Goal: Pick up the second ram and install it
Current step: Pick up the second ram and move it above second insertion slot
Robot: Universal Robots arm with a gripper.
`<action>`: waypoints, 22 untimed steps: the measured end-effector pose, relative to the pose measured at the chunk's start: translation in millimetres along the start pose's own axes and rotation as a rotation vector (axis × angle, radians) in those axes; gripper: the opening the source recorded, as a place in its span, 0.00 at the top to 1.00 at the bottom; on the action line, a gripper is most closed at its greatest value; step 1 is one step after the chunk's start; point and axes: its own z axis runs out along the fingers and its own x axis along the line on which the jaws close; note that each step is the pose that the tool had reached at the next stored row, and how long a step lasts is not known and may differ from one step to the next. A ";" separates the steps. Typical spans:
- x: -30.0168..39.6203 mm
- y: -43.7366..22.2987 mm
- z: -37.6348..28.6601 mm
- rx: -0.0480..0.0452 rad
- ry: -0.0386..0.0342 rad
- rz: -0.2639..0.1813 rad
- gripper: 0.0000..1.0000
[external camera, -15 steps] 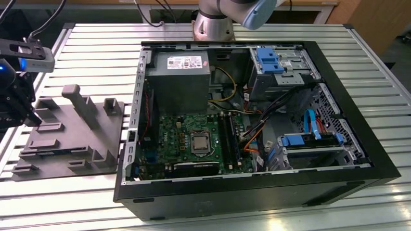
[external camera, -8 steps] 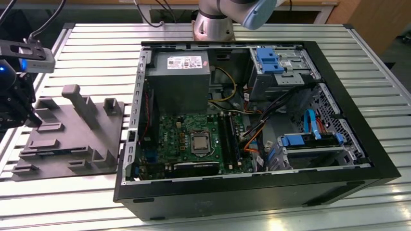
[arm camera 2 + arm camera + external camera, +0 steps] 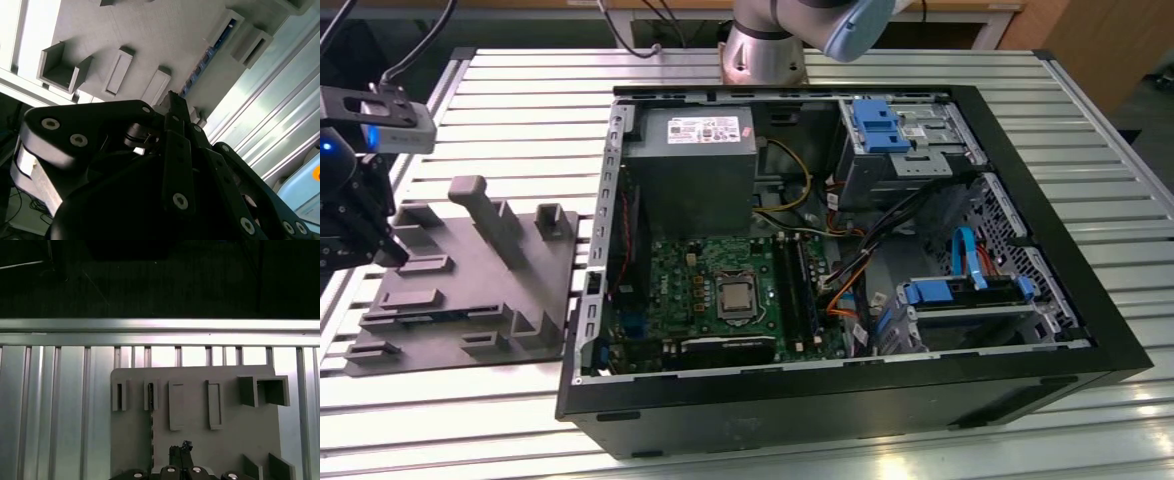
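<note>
The gripper (image 3: 181, 450) has its black metal fingers brought close together. I see no gap between the tips and nothing is held between them. In the second wrist view its linkage bars are matte black, with round silver screw heads.

The tips hang over a grey fixture plate (image 3: 240, 430), near one of its edges. This plate looks like matte plastic with a fine, slightly grainy surface. Rectangular pockets, narrow slots and small upright walls rise from it.

The second ram (image 3: 150, 425) is in one of the narrow slots, just beside the gripper's tips and not touched by them. It stands on its long edge, so it shows as a thin dark line. In the second wrist view the second ram (image 3: 200, 65) shows a dark blue board with small chips in a row. Its long axis runs along the slot, parallel to the neighbouring slots and to the grooves of the table (image 3: 60, 405). The table is made of shiny ribbed aluminium profiles.

In the exterior view the plate lies at the exterior view's left of an open black computer case (image 3: 854, 400). Inside the case lie a green motherboard (image 3: 707, 270) and a grey power-supply box (image 3: 694, 170).
</note>
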 end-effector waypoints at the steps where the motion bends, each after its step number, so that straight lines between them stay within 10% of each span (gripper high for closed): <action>1: 0.1 0.0 0.5 -0.0001 0.0001 -0.002 0.89; 22: 9.0 -0.4 8.7 -0.0010 0.0017 -0.041 0.89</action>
